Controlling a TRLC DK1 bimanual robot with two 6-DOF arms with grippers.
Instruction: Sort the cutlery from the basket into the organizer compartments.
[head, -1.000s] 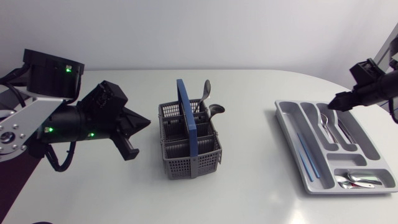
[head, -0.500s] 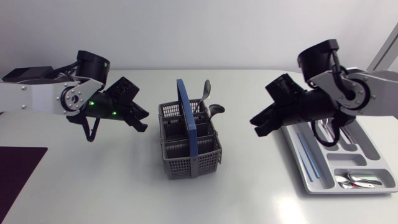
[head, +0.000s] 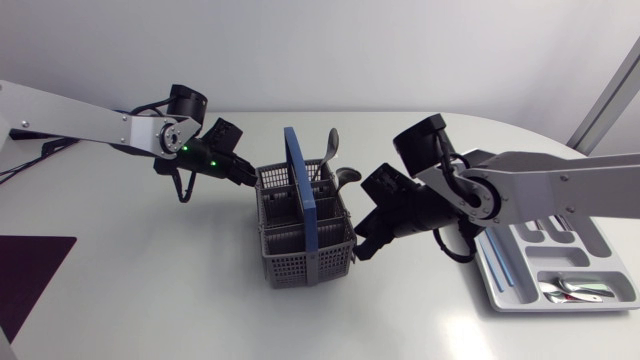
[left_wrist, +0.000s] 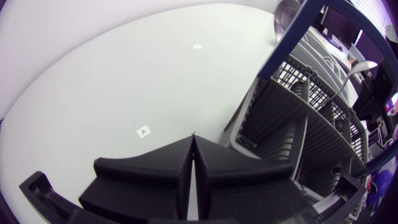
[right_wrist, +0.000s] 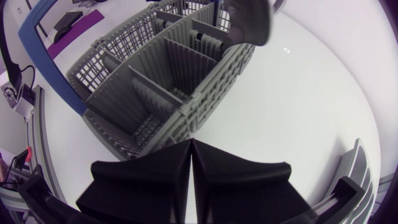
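The grey cutlery basket (head: 300, 245) with its blue handle (head: 300, 180) stands mid-table; two spoons (head: 332, 150) stick up from its far compartments. My left gripper (head: 247, 178) is shut and empty, tips just at the basket's far left corner. In the left wrist view the shut fingers (left_wrist: 194, 142) point at the table beside the basket wall (left_wrist: 292, 118). My right gripper (head: 362, 246) is shut and empty, close against the basket's right side. From the right wrist, its tips (right_wrist: 191, 144) sit just outside the basket (right_wrist: 161, 81), below a spoon bowl (right_wrist: 249, 18).
The grey organizer (head: 500, 290) lies at the right, partly hidden by my right arm. It holds long blue pieces (head: 494, 262) in one slot and spoons (head: 575, 290) in the near compartment. A dark purple mat (head: 25, 275) lies at the front left.
Both arms have swung in from the sides to the basket. The right gripper left the organizer and closed on the way; the left stayed shut.
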